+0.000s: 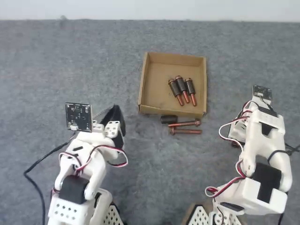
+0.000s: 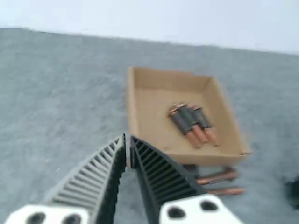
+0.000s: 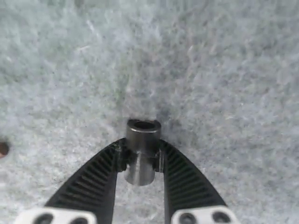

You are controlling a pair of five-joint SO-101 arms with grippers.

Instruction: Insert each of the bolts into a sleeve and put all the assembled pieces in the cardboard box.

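Observation:
The cardboard box (image 1: 153, 89) sits at mid-table with three assembled bolt-and-sleeve pieces (image 1: 182, 90) inside. Just in front of it lie a loose black sleeve (image 1: 168, 119) and two copper bolts (image 1: 184, 123) (image 1: 185, 131). My left gripper (image 2: 128, 141) is shut and empty, hovering over the carpet in front of the box's (image 2: 149, 100) left corner; the assembled pieces (image 2: 190, 122) and bolts (image 2: 216, 177) lie beyond it. My right gripper (image 3: 141, 150) is shut on a dark sleeve (image 3: 143, 133), held just above the carpet with its bore facing outward.
Grey carpet (image 1: 70, 61) covers the whole table, with open room left of and behind the box. The left arm (image 1: 89, 154) stands at the front left, the right arm (image 1: 260, 154) at the front right. A copper bolt tip (image 3: 2, 148) shows at the right wrist view's edge.

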